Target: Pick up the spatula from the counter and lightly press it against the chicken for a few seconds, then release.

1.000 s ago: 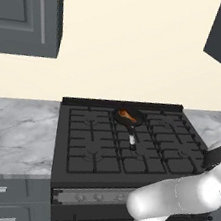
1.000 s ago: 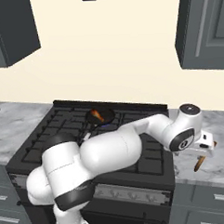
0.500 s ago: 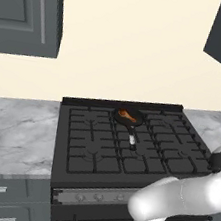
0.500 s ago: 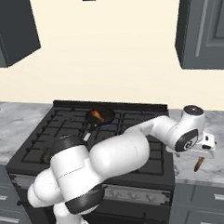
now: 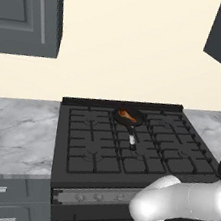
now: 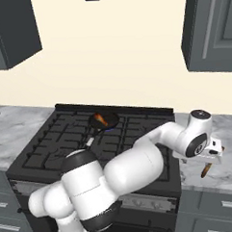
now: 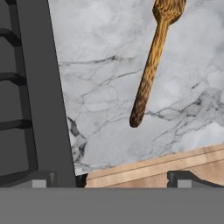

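One spatula (image 7: 148,74) lies on the counter (image 7: 96,92), ahead of the gripper (image 7: 113,178), whose fingers stand wide apart, holding nothing.

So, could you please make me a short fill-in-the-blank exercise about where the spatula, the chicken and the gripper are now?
The wooden spatula lies on the counter, to the ___ of the stove.
The chicken sits in a black ___ on the stove.
The gripper is above the spatula with its jaws ___.
Missing words: right; pan; open.
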### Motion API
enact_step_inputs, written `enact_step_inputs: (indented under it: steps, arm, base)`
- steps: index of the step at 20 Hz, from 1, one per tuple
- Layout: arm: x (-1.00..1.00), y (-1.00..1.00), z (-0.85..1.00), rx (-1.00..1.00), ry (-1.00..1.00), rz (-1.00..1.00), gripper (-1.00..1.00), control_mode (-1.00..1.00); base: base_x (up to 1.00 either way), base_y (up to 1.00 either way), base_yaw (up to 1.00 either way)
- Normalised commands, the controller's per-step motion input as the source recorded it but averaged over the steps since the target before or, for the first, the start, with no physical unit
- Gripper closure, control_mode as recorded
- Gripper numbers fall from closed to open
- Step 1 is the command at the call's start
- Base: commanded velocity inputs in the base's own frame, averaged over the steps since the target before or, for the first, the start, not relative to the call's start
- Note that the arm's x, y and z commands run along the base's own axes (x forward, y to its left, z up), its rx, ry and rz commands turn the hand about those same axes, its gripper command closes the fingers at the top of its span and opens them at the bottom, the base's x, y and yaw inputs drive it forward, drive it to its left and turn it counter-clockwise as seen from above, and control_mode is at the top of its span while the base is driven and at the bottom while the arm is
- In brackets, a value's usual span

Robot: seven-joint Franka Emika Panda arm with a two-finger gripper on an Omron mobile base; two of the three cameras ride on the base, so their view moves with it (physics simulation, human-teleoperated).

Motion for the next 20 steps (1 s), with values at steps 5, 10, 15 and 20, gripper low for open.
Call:
enact_step_inputs:
  steps: [5,10,15,20]
  arm:
    - [0.06,-0.08,-0.07,0.0,0.0,0.0,-1.0,-1.0]
    - [0.08,-0.13,-0.08,0.0,0.0,0.0,-1.0,-1.0]
    - [0.11,-0.1,-0.1,0.0,0.0,0.01,-1.0,-1.0]
    - [0.11,-0.05,-0.06,0.0,0.0,0.01,-1.0,-1.0]
  base:
    - [0.0,0.0,0.0]
    - [0.0,0.0,0.0]
    - [0.0,0.0,0.0]
    - [0.0,0.0,0.0]
